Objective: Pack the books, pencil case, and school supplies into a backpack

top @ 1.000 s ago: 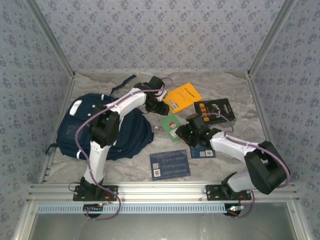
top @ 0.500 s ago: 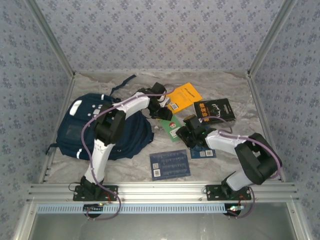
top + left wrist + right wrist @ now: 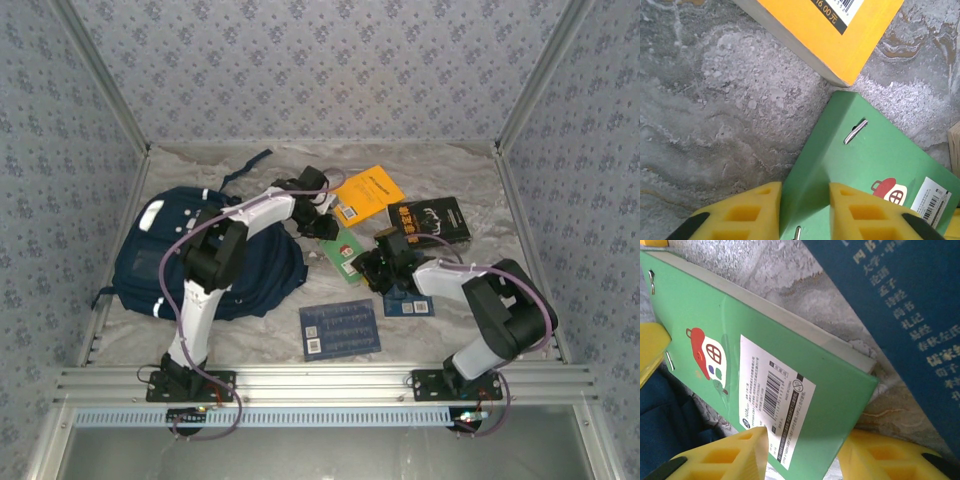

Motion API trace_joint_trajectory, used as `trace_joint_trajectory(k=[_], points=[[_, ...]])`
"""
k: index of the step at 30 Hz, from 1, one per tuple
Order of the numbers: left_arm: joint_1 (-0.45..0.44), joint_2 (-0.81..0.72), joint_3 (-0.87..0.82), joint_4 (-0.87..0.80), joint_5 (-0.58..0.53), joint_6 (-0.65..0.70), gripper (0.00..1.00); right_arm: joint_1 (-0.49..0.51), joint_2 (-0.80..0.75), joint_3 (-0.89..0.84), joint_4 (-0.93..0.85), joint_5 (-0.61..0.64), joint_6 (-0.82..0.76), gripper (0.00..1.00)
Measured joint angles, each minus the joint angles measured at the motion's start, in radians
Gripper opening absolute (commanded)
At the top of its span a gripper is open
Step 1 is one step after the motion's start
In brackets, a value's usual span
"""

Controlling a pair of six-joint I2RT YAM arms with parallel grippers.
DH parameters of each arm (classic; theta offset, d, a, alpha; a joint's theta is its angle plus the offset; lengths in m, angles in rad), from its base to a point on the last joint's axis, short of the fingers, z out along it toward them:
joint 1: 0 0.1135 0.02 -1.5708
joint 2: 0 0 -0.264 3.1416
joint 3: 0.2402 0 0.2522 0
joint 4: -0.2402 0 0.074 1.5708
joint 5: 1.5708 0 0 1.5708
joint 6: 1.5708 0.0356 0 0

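The small green pack (image 3: 345,249) of the school supplies lies on the table between both arms. My left gripper (image 3: 805,187) is closing on one corner of the green pack (image 3: 875,165), its yellow fingers (image 3: 747,210) against the edge. At the opposite end my right gripper (image 3: 807,437) is part open at the pack (image 3: 765,340), near its barcode label. The navy backpack (image 3: 200,262) lies at the left. Books lie around: orange (image 3: 368,192), black (image 3: 430,220), dark blue (image 3: 340,328), and another dark blue (image 3: 410,304) under my right arm. The pencil case is out of view.
The orange book's corner (image 3: 830,30) lies close beyond the pack on the marbled table (image 3: 720,110). A dark blue book (image 3: 910,305) lies right beside the pack. Patterned walls close in the table on three sides.
My left gripper has come down from beside the orange book to the green pack and is closing on its corner. My right gripper has come down a little, still at the pack.
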Motion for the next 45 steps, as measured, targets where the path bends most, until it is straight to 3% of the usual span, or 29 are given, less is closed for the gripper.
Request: trace_joint_trajectory(k=[14,21,25,31,38,42,45], points=[[-0.001,-0.029,-0.04,0.015,-0.015,0.006,0.15,0.0,-0.067,0.03,-0.074,0.071,-0.107,0.32],[-0.025,-0.045,-0.058,0.01,-0.018,0.011,0.14,0.0,-0.107,0.072,-0.072,0.079,-0.125,0.4],[-0.041,-0.062,-0.085,0.01,-0.01,0.012,0.14,0.0,-0.123,0.085,-0.061,0.079,-0.129,0.4],[-0.049,-0.076,-0.121,-0.009,-0.005,0.012,0.14,0.0,-0.124,0.105,-0.061,0.076,-0.139,0.2],[-0.003,-0.143,-0.21,-0.012,0.012,-0.03,0.3,0.001,-0.154,0.108,-0.108,0.075,-0.17,0.07],[0.073,-0.299,-0.266,-0.01,0.031,-0.074,0.47,0.001,-0.198,0.122,-0.152,0.074,-0.198,0.05],[0.131,-0.448,-0.304,0.005,0.04,-0.112,0.55,-0.002,-0.243,0.147,-0.192,0.069,-0.224,0.04]])
